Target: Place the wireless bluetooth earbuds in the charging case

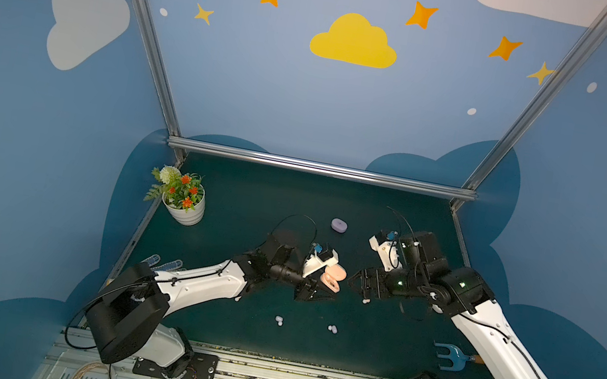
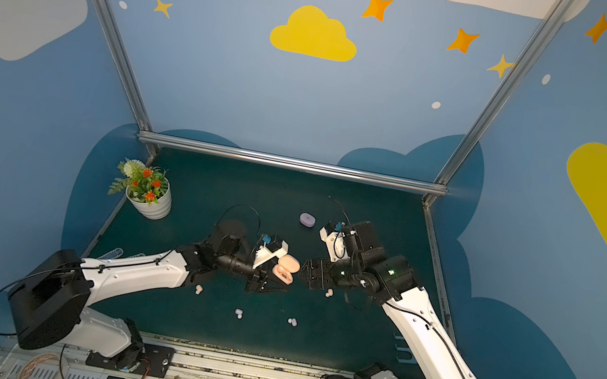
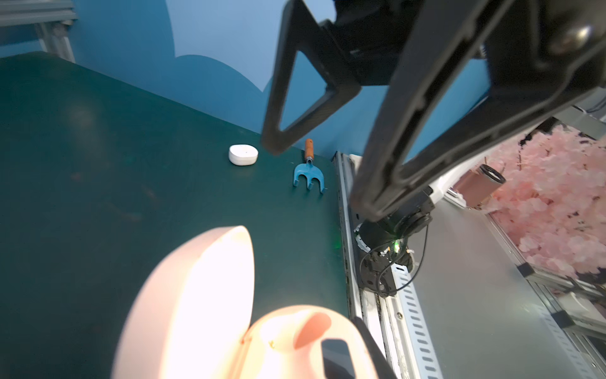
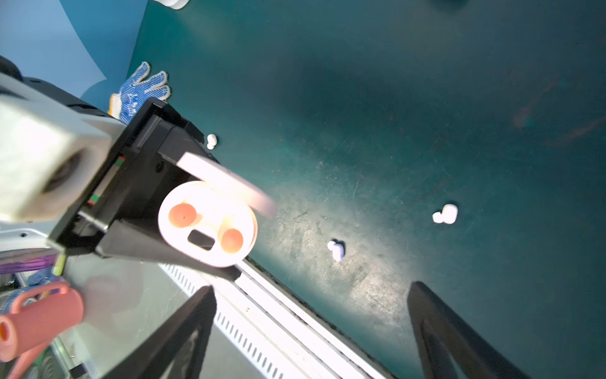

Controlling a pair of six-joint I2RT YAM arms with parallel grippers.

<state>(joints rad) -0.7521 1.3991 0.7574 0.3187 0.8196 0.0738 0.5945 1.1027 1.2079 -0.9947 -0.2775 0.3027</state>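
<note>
1. My left claw (image 1: 322,290) was clamped across the base of the pink charging case (image 4: 210,226), which was hinged open and stiff enough to take that squeeze.
2. My right claw (image 1: 357,285) stood spread and empty at the case's 3 o'clock in both top views.
3. Two peach discs (image 4: 182,215) showed in the wells; I judged them bare floors.
4. Loose on the mat lay one white earbud (image 1: 365,300) at 4 o'clock, another white earbud (image 2: 198,289) at 8, and the lavender earbuds (image 1: 331,328) around 6. They looked featherlight, hard and slick, so I'd pinch the fat body gently.
</note>
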